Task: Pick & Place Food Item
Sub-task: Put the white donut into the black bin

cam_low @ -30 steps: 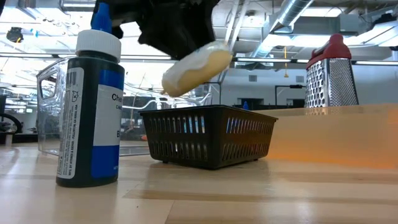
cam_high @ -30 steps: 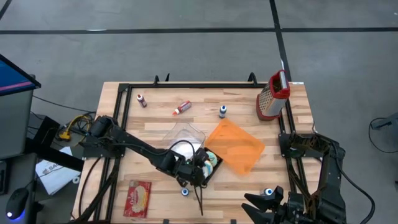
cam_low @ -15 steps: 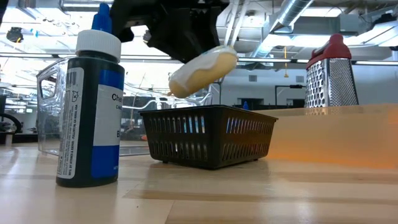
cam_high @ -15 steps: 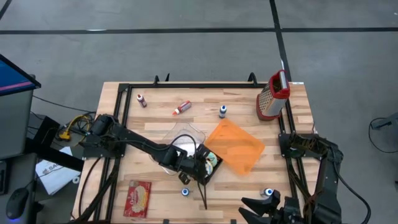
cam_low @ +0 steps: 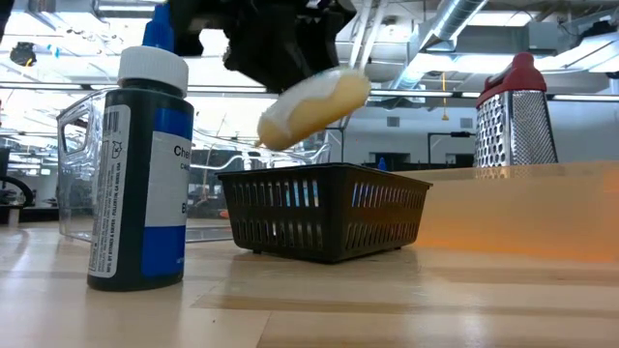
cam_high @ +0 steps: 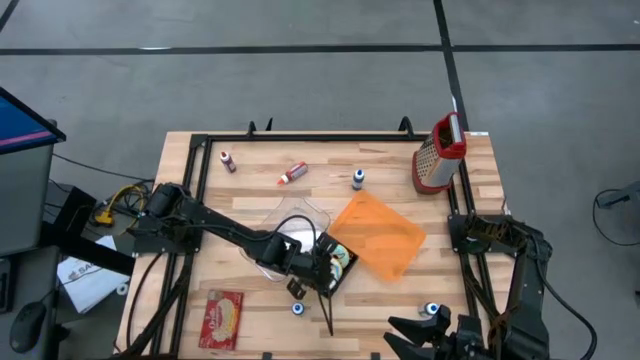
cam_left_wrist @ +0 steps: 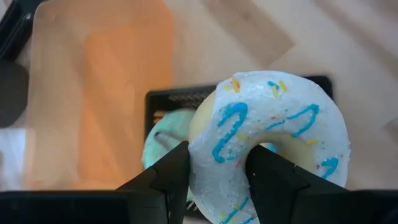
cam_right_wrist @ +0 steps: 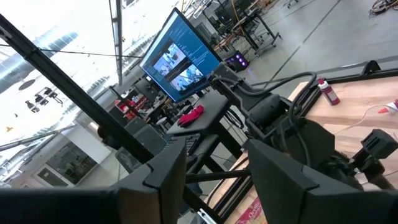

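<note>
My left gripper (cam_high: pixel 318 268) is shut on a donut (cam_left_wrist: pixel 273 134) with white icing and blue squiggles. In the low view the donut (cam_low: pixel 314 104) hangs tilted above a black mesh basket (cam_low: pixel 324 208). The basket (cam_high: pixel 338 264) stands on the table beside the orange board and holds another donut with pale green icing (cam_left_wrist: pixel 163 134). My right gripper (cam_right_wrist: pixel 217 186) waits open, raised at the table's near right corner (cam_high: pixel 410 332), with nothing between its fingers. My left gripper pinches the donut's ring (cam_left_wrist: pixel 214 155) between its two fingers: one finger (cam_left_wrist: pixel 270 177) stands in the hole, the other (cam_left_wrist: pixel 166 177) outside the rim. The fingers slant down from the table's left. The donut is lifted clear above the basket, tilted, icing up.
An orange cutting board (cam_high: pixel 378 235) lies right of the basket, a clear container (cam_high: pixel 295 220) on its far left. A blue-capped bottle (cam_low: pixel 140 164) stands near the front edge. A grater (cam_high: pixel 438 155), small bottles (cam_high: pixel 292 174) (cam_high: pixel 357 179) and a red packet (cam_high: pixel 222 318) are scattered around.
My left gripper has swung a little toward the table's far side and rolled slightly, still shut on the donut. The donut has shifted a little with it and stays lifted over the basket.
</note>
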{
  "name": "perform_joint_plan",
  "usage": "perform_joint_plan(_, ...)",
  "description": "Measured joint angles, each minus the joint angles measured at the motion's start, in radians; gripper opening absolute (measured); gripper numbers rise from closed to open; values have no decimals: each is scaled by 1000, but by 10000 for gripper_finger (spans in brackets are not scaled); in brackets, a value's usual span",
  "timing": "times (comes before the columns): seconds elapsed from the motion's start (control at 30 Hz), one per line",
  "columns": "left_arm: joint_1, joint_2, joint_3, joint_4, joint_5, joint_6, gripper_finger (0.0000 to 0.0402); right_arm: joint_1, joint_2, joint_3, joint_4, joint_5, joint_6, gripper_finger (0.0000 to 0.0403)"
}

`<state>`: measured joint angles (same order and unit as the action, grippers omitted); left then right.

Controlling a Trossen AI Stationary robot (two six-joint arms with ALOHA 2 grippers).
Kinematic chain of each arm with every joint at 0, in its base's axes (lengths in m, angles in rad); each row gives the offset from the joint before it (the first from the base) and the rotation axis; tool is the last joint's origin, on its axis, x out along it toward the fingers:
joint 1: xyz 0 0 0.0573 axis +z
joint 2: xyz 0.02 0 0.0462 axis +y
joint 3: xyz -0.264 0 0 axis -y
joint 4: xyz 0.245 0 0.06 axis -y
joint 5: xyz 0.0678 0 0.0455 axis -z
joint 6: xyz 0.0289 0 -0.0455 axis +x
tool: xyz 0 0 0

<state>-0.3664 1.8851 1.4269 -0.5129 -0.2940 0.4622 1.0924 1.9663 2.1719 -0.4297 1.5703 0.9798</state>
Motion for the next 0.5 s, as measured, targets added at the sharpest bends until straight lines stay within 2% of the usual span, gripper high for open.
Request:
perform_joint_plan(0.3,-1,0,0,-10,-12,-1,144,8,2,0,-11,-16,-1,173)
perform_joint_plan(0.5,0,0,0,-2,-12,-25,200,6,2,0,-11,-10,1,182)
